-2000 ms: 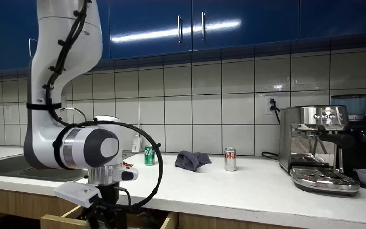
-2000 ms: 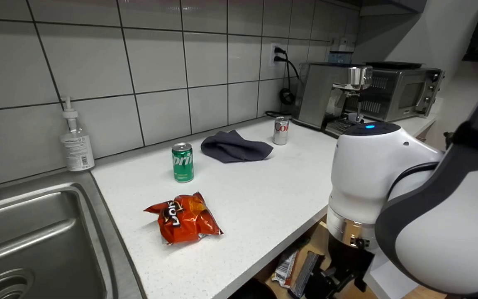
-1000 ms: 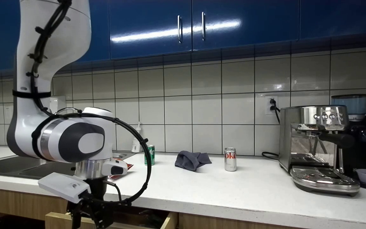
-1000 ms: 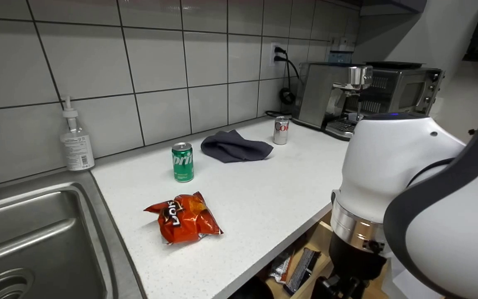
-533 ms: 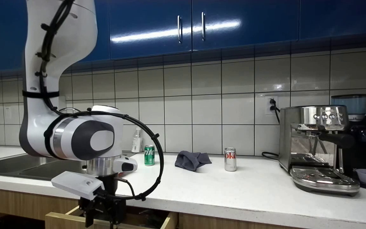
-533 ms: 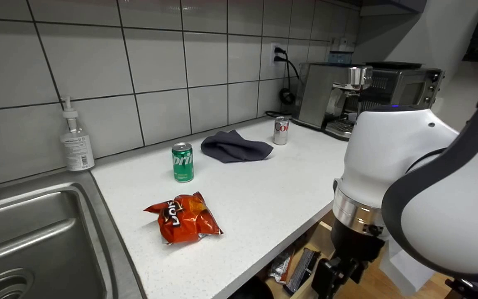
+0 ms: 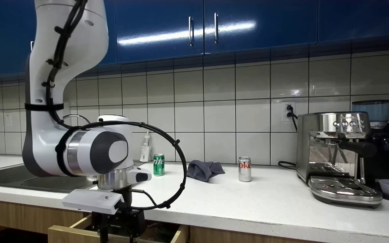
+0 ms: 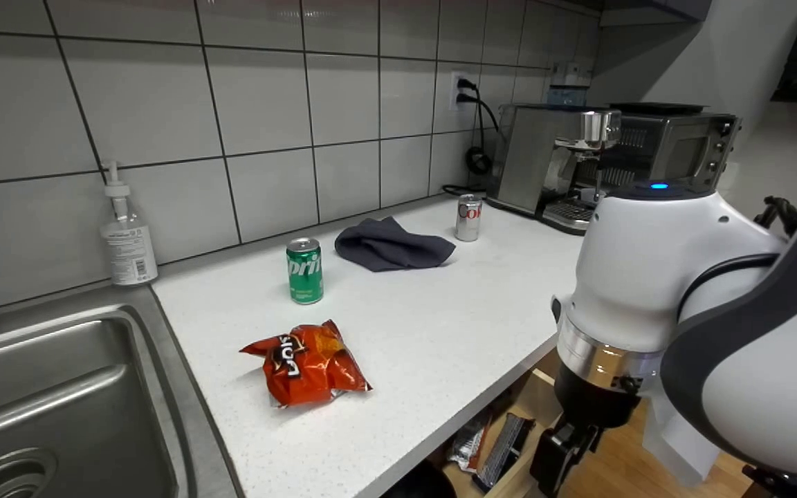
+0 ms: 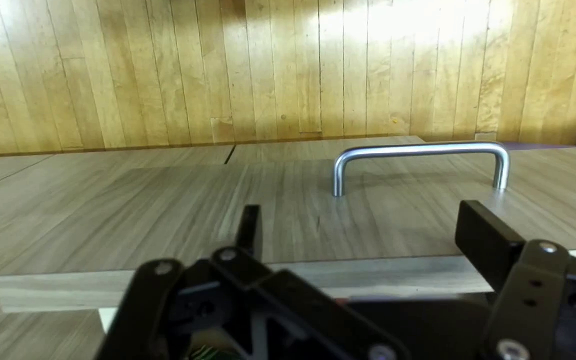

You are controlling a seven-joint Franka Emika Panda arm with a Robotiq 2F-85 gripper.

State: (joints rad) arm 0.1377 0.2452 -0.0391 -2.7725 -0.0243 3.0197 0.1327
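Observation:
My gripper (image 9: 362,227) stands open in the wrist view, its black fingers wide apart and nothing between them. Beneath it lies the wooden front of a pulled-out drawer (image 9: 288,220), with a silver bar handle (image 9: 420,149) beyond the fingertips. In an exterior view the gripper (image 7: 118,238) hangs at the drawer (image 7: 69,234), below the counter edge; whether it touches the wood I cannot tell. Another exterior view has the gripper (image 8: 556,460) beside the drawer, where a dark wrapped bar (image 8: 504,453) and a silver packet (image 8: 468,443) lie. The arm hides part of the drawer.
On the white counter (image 8: 426,346) are a red chip bag (image 8: 315,366), a green can (image 8: 305,271), a dark cloth (image 8: 391,245) and a silver can (image 8: 468,218). An espresso machine (image 7: 333,158) stands farther along. A sink (image 8: 59,387) and soap bottle (image 8: 129,242) flank the counter.
Over the last second the gripper has moved right in an exterior view, staying open. Compared with two seconds ago, the drawer front sits slightly farther in. The counter items have not moved.

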